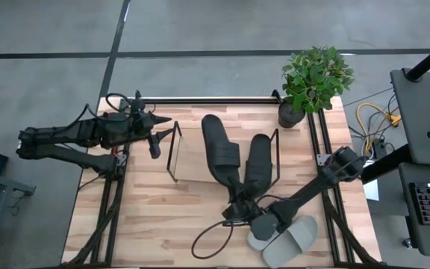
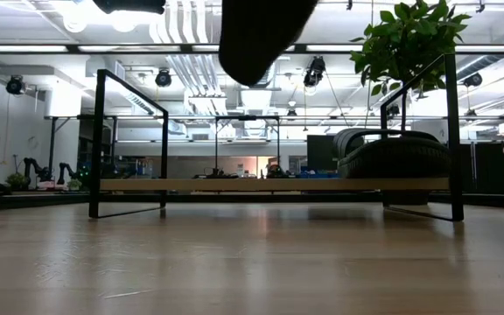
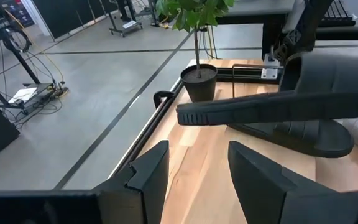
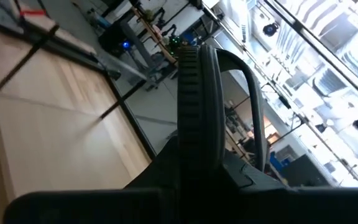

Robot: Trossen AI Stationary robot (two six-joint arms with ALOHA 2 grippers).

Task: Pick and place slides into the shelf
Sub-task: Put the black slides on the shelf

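1. Two light grey slip-on slides point(image 1: 286, 235) wait at 5 o'clock on the table.
2. Right gripper point(image 1: 239, 207), clamped on a matte black slide point(image 1: 221, 153), holds it above the low wood-board shelf point(image 1: 189, 161); lower level, heel toward 12, long axis 12–6, beside the shelved black slide point(image 1: 258, 163).
3. Left gripper point(image 1: 154, 136) idles at 10, jaws apart.

Two matte black slip-on slides point(image 1: 219, 146) contrast with a light grey pair of slides point(image 1: 288, 237) on the pale wood-grain plank tabletop point(image 1: 148, 217); a low shelf of light wood board point(image 1: 192, 161) has thin black wire frames, beside a green-leaved plant in a black pot point(image 1: 316, 75).
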